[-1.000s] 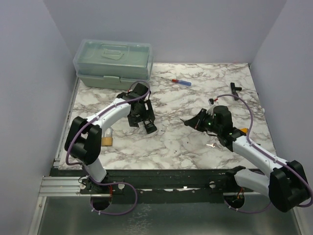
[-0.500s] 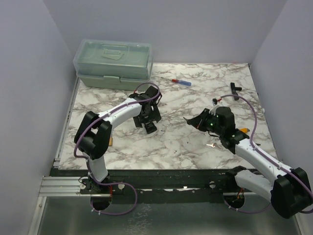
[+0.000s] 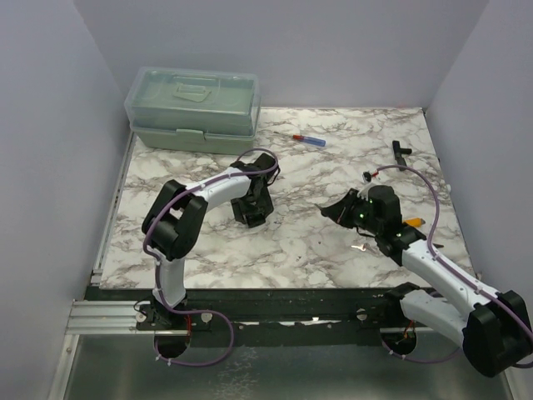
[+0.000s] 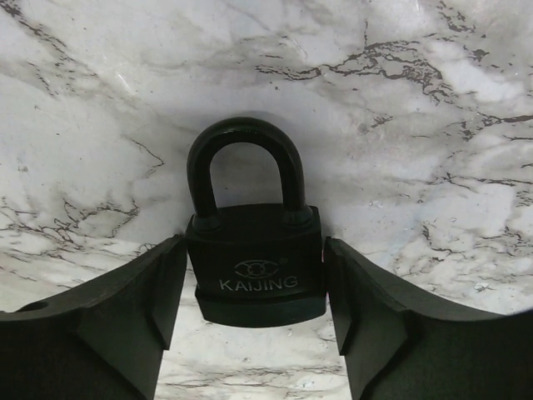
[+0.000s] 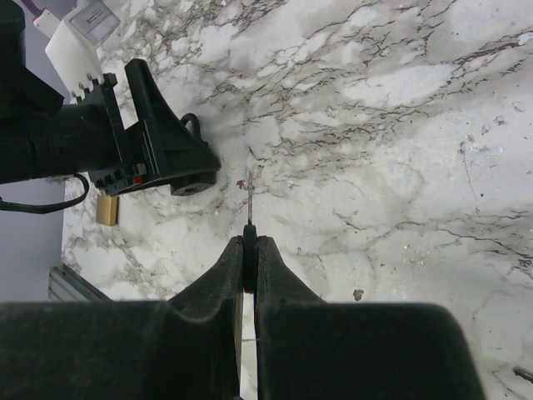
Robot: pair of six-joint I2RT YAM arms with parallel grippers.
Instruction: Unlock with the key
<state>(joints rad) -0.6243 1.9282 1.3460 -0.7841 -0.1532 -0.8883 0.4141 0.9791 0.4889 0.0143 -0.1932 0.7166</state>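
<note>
- The left gripper [image 4: 254, 290] is closing around the black padlock [image 4: 254, 260]. One finger [image 4: 125, 321] stands at each side of the lock's body, not yet pressing on it.
- The padlock lies flat on the marble bench [image 3: 300, 242], about midway between the far and near edges and somewhat left of the middle. Its shackle is closed and points away from the wrist, and the word KAIJING reads upright on its face.
- The right gripper [image 5: 249, 243] is pinched tight on the key [image 5: 250, 200]. The key is seen edge-on as a thin blade sticking out past the fingertips.
- The key is held over the bench right of the middle, well apart from the padlock. Its tip is aimed toward the left gripper, with bare marble between the two.
- In the right wrist view the left gripper's black body stands ahead and to the left of the key's tip, not touching it.
- A red and blue screwdriver [image 3: 308, 139] lies near the far edge, around its middle.
- A pale green lidded toolbox [image 3: 193, 108] sits in the far left corner.
- A small black piece [image 3: 401, 152] lies toward the far right corner.
- A small silvery piece [image 3: 360, 247] lies just beside the right forearm, toward the near edge. It is too small to tell what it is.
- A small brass-coloured block [image 5: 106, 210] lies toward the left edge.
</note>
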